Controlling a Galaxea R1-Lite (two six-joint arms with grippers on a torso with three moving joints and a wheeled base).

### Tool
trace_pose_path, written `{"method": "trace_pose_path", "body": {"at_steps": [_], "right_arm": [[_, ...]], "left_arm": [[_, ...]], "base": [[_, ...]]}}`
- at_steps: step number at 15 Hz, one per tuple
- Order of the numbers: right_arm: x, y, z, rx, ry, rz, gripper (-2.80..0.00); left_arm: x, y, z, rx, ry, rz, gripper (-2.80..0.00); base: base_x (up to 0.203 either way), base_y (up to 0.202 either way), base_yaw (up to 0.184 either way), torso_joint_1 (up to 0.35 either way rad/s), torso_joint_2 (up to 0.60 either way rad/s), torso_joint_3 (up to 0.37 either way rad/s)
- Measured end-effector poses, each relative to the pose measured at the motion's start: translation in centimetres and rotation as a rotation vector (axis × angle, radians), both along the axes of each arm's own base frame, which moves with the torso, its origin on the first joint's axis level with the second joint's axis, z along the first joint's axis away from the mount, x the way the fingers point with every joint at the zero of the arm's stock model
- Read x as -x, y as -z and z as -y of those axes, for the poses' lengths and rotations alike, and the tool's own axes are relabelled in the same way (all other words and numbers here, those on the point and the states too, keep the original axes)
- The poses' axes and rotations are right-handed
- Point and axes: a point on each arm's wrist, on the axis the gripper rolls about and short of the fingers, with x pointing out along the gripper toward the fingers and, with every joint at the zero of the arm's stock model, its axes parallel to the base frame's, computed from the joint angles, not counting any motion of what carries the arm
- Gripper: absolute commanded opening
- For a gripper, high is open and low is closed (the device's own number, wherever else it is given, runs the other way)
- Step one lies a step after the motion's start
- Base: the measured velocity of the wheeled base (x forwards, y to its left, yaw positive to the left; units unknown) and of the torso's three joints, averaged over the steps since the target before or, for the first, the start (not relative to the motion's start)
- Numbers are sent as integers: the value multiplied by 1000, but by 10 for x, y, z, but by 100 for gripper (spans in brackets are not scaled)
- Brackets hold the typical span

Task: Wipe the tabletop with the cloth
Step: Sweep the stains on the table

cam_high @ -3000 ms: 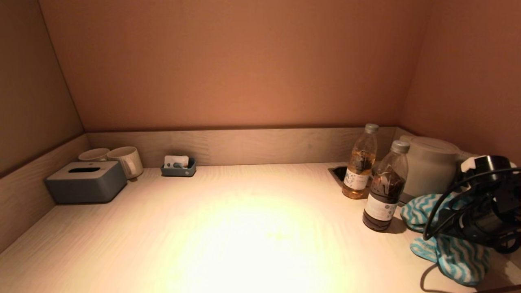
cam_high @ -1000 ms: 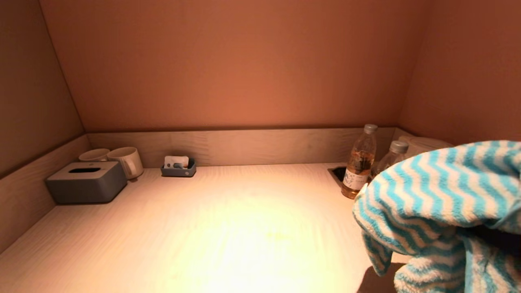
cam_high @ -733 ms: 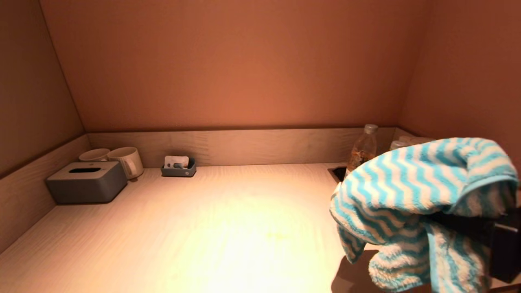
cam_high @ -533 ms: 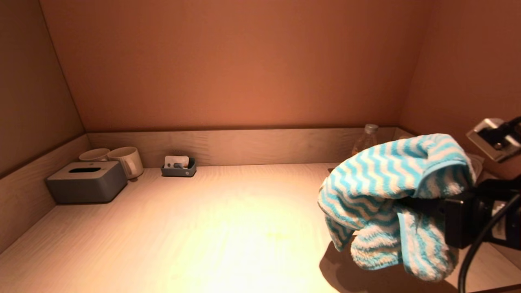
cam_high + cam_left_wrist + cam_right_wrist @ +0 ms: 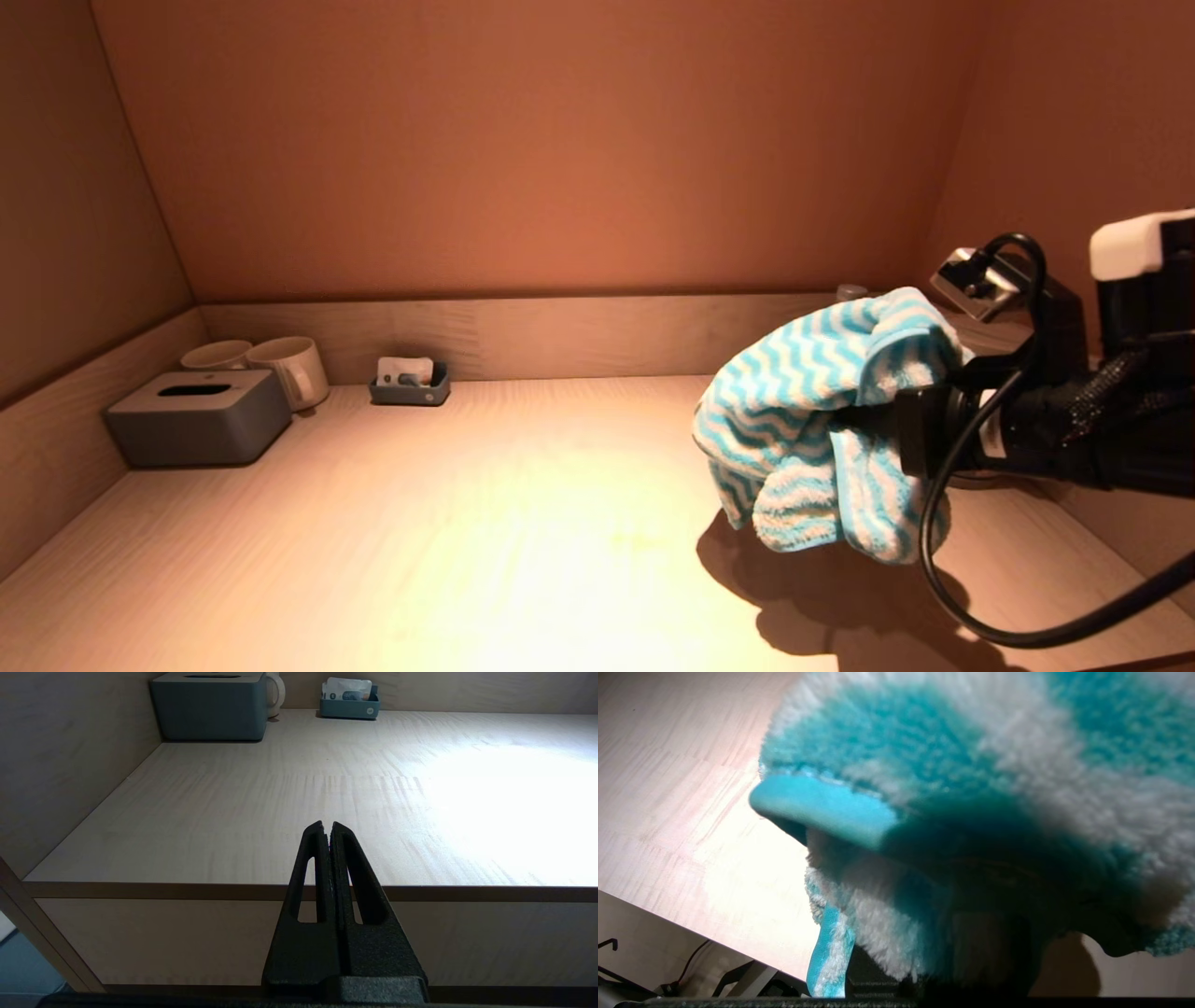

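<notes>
The step in hand looks like the carry: the cloth (image 5: 822, 429) is off the surface and not yet wiping. The next move calls for lowering it until the hanging folds press flat on the tabletop (image 5: 485, 523), then sweeping across the bare wood without running into the things along the back edge.

Nearest, at the lower middle of the left wrist view, the left gripper (image 5: 328, 828) sits parked below the front edge of the tabletop, its two black fingers pressed together with nothing between them.

At the right of the head view, the right gripper (image 5: 910, 429) reaches in from the frame's right edge, its tip buried in the cloth. The fabric drapes over and around it, so the fingers themselves are hidden, but the bundle hanging clear above its own shadow suggests they are clamped on it. The right wrist view is filled with blue-and-white pile, with lit tabletop at its left.

Farther back, at the left middle of the head view, stand a grey tissue box (image 5: 198, 415), two mugs (image 5: 289, 371) and a small tray (image 5: 409, 385) against the low back wall.
</notes>
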Motion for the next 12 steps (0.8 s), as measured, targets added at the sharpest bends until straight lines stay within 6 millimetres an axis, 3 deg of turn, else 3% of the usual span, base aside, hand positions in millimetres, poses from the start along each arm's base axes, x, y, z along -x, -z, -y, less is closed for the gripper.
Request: {"method": "trace_pose_path", "body": {"at_steps": [12], "right_arm": [[-62,33,-43,48,-23,-143,-280]], "left_arm": [[0,0,0,0,0,0,-280]], "base": [[0,0,0,0,0,0]]}}
